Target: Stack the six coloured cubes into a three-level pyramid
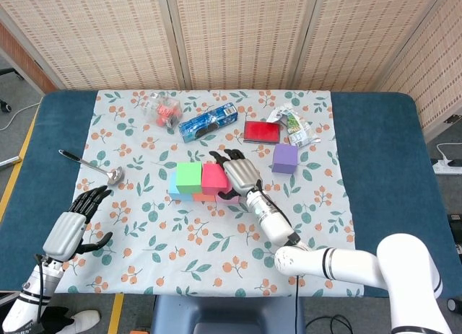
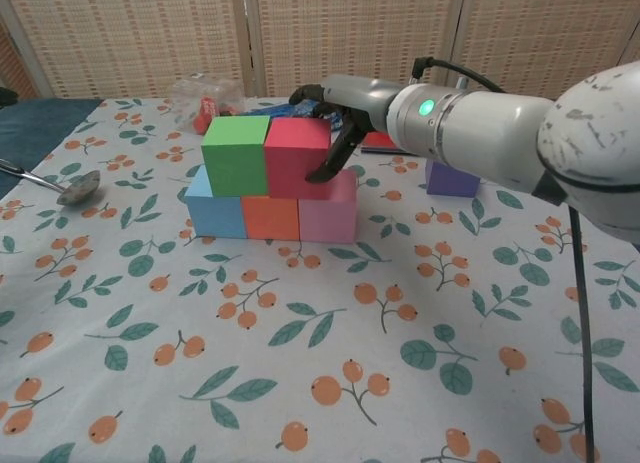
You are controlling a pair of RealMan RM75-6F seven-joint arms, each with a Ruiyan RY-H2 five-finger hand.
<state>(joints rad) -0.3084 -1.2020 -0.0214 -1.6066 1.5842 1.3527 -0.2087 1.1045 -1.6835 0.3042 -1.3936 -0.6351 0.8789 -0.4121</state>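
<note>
right robot hand grasping red cube, beside green cube | left robot hand released, fingers spread, well apart

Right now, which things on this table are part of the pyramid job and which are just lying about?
Part of the job:
green cube
red cube, gripped by the right hand
blue cube
orange cube
pink cube
purple cube, apart from the stack

Just lying about:
ladle
blue snack packet
red flat box
clear wrapper with red bits
green-and-white packet

no legible text, print on the snack packets too small
</note>
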